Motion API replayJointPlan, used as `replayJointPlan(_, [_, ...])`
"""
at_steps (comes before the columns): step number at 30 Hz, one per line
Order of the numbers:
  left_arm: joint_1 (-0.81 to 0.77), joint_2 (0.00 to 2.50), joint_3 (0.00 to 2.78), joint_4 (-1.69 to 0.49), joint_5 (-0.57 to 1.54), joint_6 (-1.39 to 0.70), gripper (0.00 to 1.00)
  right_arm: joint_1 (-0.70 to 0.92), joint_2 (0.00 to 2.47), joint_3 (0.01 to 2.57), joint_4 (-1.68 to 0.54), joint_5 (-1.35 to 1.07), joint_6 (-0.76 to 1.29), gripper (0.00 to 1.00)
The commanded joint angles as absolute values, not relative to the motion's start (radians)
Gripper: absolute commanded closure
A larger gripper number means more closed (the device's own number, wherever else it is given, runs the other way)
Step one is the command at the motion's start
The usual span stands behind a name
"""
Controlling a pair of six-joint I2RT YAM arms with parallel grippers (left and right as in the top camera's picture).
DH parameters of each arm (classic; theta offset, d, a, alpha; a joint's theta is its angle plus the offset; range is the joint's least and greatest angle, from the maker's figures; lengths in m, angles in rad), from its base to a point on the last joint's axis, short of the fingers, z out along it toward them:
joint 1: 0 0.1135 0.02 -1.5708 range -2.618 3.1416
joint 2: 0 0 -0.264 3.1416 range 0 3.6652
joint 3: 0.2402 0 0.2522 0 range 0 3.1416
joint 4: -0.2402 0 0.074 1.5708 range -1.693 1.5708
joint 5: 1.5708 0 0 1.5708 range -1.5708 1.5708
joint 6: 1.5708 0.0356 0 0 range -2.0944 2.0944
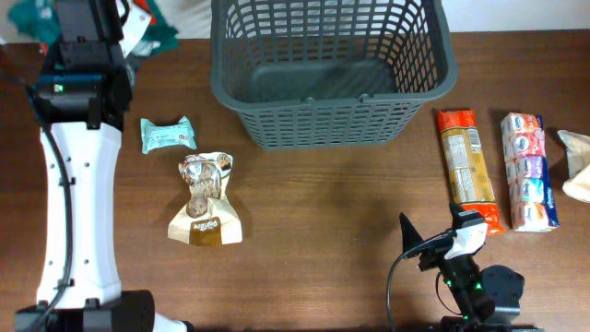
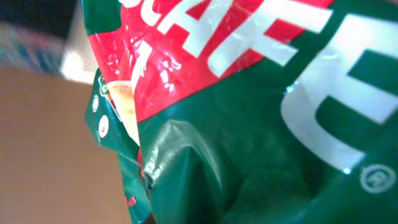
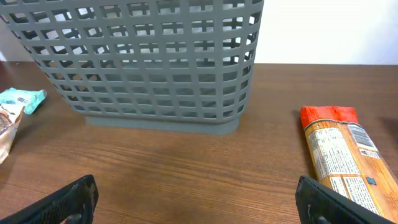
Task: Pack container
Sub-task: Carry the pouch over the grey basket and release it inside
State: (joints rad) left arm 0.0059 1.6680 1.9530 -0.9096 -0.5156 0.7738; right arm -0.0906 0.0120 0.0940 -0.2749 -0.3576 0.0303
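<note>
The dark grey lattice container (image 1: 247,111) stands at the back middle of the table with nothing in it; it also shows in the right wrist view (image 3: 155,68). My left arm (image 1: 83,78) reaches to the far left back corner holding up a green and red packet (image 1: 152,32). That packet (image 2: 249,124) fills the left wrist view and hides the fingers. My right gripper (image 1: 433,242) is open and empty, low over bare wood near the front right (image 3: 199,205).
A teal packet (image 1: 168,135) and a brown and white pouch (image 1: 206,201) lie left of the container. An orange packet (image 1: 470,169), a white, pink and blue packet (image 1: 528,171) and a cream item (image 1: 576,166) lie at the right.
</note>
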Motion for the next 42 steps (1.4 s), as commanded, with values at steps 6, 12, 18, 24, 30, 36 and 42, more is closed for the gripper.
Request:
replayJointPlan(6, [-0.322,1.612,2.116,-0.765,-0.206,1.248,0.98,-0.083,0.004,0.088,-0.276,-0.363,0.042,0.01])
replayJointPlan(12, [-0.371,1.744,2.116,-0.686,0.028,1.289,0.99,-0.083,0.004,0.088,-0.276,-0.363,0.042,0.01])
replayJointPlan(18, [-0.371,1.915,2.116,-0.591,0.101,1.256,0.98,-0.083,0.004,0.088,-0.276,-0.363,0.042,0.01])
replayJointPlan(24, [-0.373,2.049,2.116,-0.594,0.17,1.091,0.98,-0.083,0.004,0.088,-0.276,-0.363,0.042,0.01])
replayJointPlan(30, [-0.38,2.062,2.114,-0.692,0.207,1.04,0.98,-0.083,0.004,0.088,-0.276,-0.363,0.042,0.01])
replayJointPlan(36, [-0.38,2.064,2.114,-0.745,0.207,1.04,0.99,-0.083,0.004,0.088,-0.276,-0.363,0.042,0.01])
replayJointPlan(42, [-0.38,2.082,2.114,-0.742,0.207,1.037,0.96,-0.083,0.004,0.088,-0.276,-0.363,0.042,0.01])
